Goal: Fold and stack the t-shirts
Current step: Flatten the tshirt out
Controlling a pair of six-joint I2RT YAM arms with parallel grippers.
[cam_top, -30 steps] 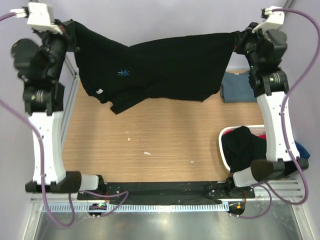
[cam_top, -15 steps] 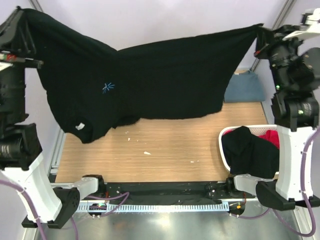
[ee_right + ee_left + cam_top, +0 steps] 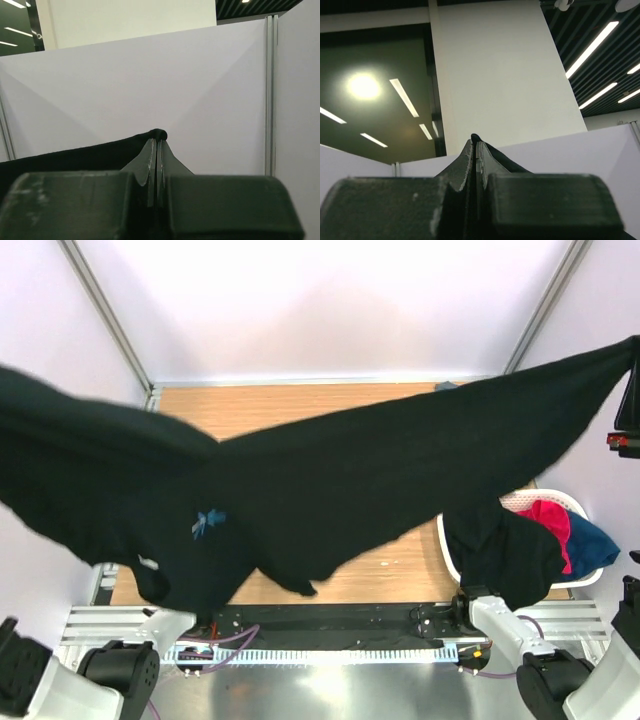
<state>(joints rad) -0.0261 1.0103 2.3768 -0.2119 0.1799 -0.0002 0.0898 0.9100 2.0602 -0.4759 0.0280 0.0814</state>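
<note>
Overhead, a large black cloth t-shirt [image 3: 330,480] with a small light-blue starburst chest mark [image 3: 208,522] hangs stretched in mid-air above the wooden table [image 3: 300,410], seemingly pulled wide so it can be laid flat for folding. The left gripper [image 3: 474,147] has its jaws pressed together on a pinch of black fabric. So does the right gripper [image 3: 156,145], each at an opposite end of the garment. The shirt's left end is blurred and cut off by the frame, as are both arms. At right, a white plastic basket [image 3: 442,540] holds a crumpled black garment [image 3: 505,550], a magenta-red shirt [image 3: 545,520] and a blue shirt [image 3: 590,545]. The raised cloth hides much of the table, including its far right corner.
</note>
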